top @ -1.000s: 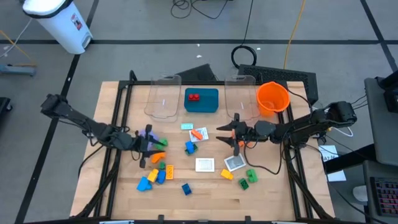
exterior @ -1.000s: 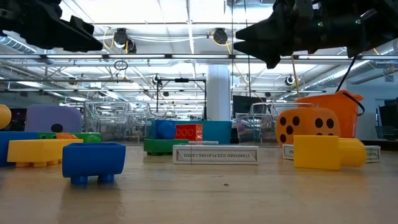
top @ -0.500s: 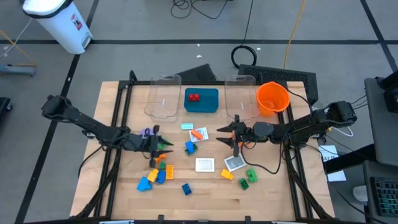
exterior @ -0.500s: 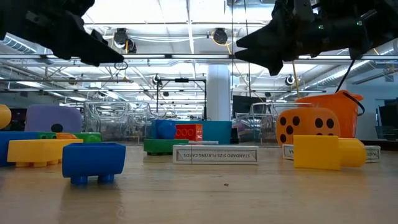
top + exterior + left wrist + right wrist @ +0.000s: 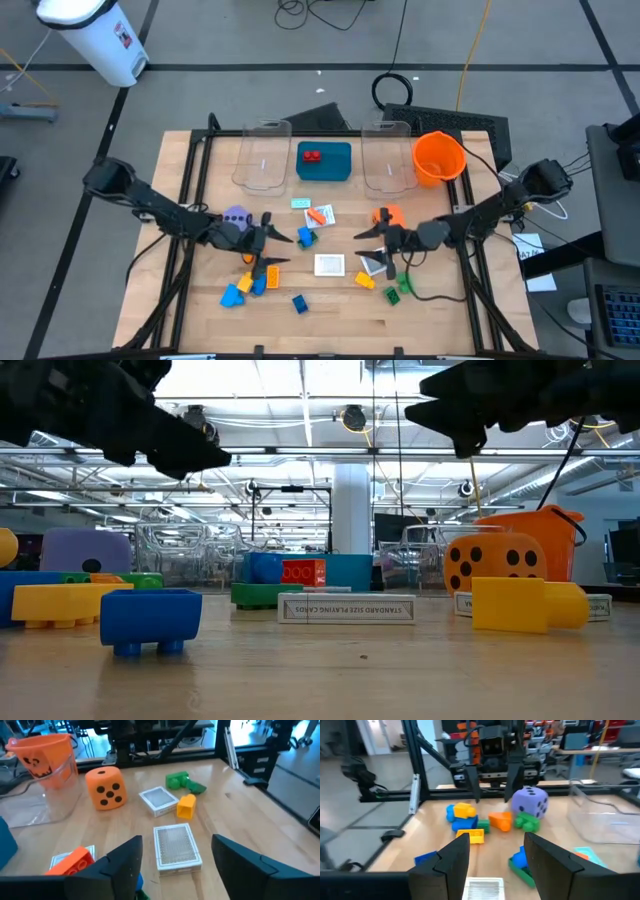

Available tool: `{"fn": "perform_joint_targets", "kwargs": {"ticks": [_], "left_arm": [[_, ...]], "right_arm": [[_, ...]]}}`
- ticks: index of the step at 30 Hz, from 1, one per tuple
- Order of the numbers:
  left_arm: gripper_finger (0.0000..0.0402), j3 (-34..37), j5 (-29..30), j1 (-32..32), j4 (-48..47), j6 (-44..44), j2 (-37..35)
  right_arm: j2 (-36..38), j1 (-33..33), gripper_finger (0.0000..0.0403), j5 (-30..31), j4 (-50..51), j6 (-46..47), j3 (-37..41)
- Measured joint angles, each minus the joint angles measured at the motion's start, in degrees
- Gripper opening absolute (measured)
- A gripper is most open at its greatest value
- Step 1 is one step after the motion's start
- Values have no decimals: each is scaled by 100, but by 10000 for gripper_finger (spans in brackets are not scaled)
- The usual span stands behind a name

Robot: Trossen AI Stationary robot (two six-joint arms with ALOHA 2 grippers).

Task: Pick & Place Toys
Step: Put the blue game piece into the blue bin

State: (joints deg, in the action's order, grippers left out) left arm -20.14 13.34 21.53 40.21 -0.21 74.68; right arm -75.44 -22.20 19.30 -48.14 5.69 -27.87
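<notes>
The toys lie scattered on the wooden table (image 5: pixel 330 320): a purple die (image 5: pixel 236 217), an orange die (image 5: pixel 385 215), blue and yellow bricks (image 5: pixel 245 285), green bricks (image 5: pixel 398 285) and white cards (image 5: pixel 329 264). My left gripper (image 5: pixel 277 249) hangs open above the table just right of the purple die. Its wrist view looks over a card (image 5: pixel 175 847) toward the orange die (image 5: pixel 105 787). My right gripper (image 5: pixel 370 247) hangs open just in front of the orange die, above another card (image 5: pixel 378 263). Its wrist view faces the purple die (image 5: pixel 530 802). Neither gripper holds anything.
At the far edge stand two clear bins (image 5: pixel 262 155) (image 5: pixel 387 155), a teal tray (image 5: pixel 335 168) with a red brick (image 5: pixel 312 156), and an orange bowl (image 5: pixel 438 158). An orange brick lies on a card (image 5: pixel 320 214) mid-table. Black frame rails (image 5: pixel 190 200) run along both sides.
My left gripper has moved toward the table's right edge and down a little, away from the purple die, which now shows more fully. My right gripper has swung toward the near edge, uncovering the orange die. No toy has moved.
</notes>
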Motion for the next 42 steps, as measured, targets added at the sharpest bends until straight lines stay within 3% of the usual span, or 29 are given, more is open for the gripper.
{"fn": "perform_joint_targets", "kwargs": {"ticks": [22, 33, 42], "left_arm": [[255, -9, -304, -1158, -841, -792, 73], [255, -9, -304, -1193, -863, -811, 122], [255, -254, -475, -1193, -442, -705, 896]], "right_arm": [[0, 210, 180, 148, 151, 66, 1], [0, 210, 180, 145, 170, 72, -1], [0, 210, 180, 141, 171, 72, 1]]}}
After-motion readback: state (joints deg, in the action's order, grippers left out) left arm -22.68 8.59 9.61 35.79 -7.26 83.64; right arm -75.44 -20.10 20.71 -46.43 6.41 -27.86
